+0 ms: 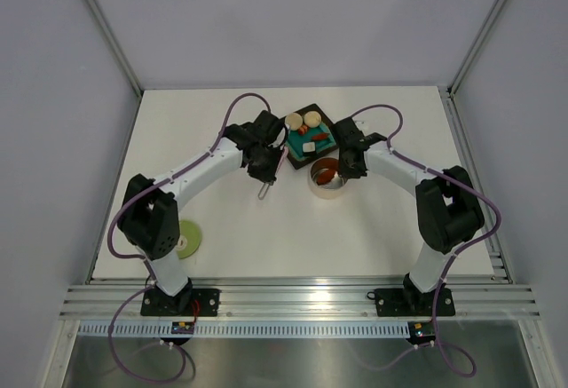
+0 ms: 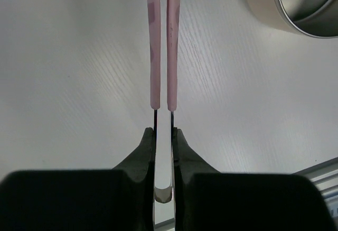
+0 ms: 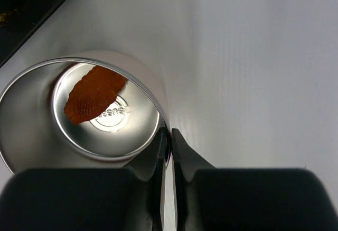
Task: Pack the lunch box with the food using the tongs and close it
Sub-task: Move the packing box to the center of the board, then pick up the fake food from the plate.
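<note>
Top view, white table (image 1: 373, 237). Two arms, both reaching to mid-frame.

Tongs (image 2: 171, 56): one pair, pink, two slim arms running side by side almost touching. The left gripper (image 2: 164, 131) is pressed together on the thin metal strips at the hinge end. From above the pair lies slanted just left of centre, its far end towards the tray (image 1: 330, 123).

Lunch box (image 3: 24, 130): one steel tin, open, just right of centre in the top view, below the tray. The right gripper (image 3: 166, 136) pinches its rim at the lower right of the wrist view, the fingers nearly meeting across the wall. Inside: one red-orange piece (image 3: 92, 93) lying on the stamped bottom.

Lid (image 1: 190, 238): one pale green disc, lower left, well apart from the tin, partly hidden by the left arm.

On the teal, dark-rimmed tray: two beige balls (image 1: 294, 121), one white block (image 1: 309, 148), and red-orange bits (image 1: 303, 129), seemingly two, too small to count surely.
</note>
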Motion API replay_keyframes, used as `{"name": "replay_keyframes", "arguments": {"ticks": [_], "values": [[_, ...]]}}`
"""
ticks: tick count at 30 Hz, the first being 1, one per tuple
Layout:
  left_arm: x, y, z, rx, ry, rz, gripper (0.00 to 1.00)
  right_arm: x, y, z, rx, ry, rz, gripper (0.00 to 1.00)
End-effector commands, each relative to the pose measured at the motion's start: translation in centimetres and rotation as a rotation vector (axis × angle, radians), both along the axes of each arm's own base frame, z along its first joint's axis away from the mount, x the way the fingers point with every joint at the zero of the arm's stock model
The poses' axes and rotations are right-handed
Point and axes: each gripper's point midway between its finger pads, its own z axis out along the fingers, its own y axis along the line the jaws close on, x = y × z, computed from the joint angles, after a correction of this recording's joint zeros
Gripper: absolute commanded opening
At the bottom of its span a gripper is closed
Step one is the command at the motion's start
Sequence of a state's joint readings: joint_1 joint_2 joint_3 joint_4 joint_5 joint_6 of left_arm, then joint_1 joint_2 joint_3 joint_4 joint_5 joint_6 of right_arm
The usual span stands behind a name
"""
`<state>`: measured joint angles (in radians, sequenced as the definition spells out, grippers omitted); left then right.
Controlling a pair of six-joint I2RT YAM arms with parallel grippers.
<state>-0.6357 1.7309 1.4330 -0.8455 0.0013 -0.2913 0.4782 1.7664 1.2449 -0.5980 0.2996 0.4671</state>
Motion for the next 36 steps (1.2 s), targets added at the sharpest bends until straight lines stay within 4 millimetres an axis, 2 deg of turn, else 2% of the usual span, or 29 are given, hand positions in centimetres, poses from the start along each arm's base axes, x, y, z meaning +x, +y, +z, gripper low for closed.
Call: {"name": "replay_keyframes", "arguments": {"ticks": [1,5,10,13,15,16,20,26,30,36], "values": [[0.8,-1.1,1.5,-0.015,-0.022,-0.129,0.00,0.9,-2.1,1.9,-0.033,-0.059,-0.064,0.11],[1.2,-1.4,1.7,-0.006,-0.019,-0.155,0.00,0.7,-2.5,1.9,-0.024,-0.057,-0.069,0.15],[1.9,-2.2,1.7,-0.006,-0.005,-0.170,0.01,0.6,-3.0,1.7,-0.031,-0.048,-0.075,0.26],[2.4,-2.8,1.7,-0.015,-0.004,-0.175,0.05,0.6,-3.2,1.9,-0.027,-0.050,-0.082,0.41],[2.7,-3.1,1.7,-0.017,-0.006,-0.177,0.07,0.5,-3.4,2.2,-0.025,-0.056,-0.086,0.46],[2.8,-3.1,1.6,-0.014,-0.004,-0.180,0.09,0.5,-3.4,2.4,-0.023,-0.061,-0.089,0.53],[3.3,-3.3,1.3,-0.006,-0.006,-0.180,0.13,0.2,-3.8,3.7,-0.014,-0.091,-0.102,0.66],[4.0,-3.9,0.4,-0.001,0.020,-0.179,0.20,-0.5,-5.1,5.8,0.009,-0.133,-0.136,0.68],[4.5,-4.4,0.0,0.004,0.025,-0.170,0.31,-1.2,-5.9,6.6,0.014,-0.149,-0.151,0.68],[5.8,-4.6,0.1,0.004,-0.003,-0.125,0.32,-2.2,-6.8,6.8,0.006,-0.152,-0.166,0.69]]}}
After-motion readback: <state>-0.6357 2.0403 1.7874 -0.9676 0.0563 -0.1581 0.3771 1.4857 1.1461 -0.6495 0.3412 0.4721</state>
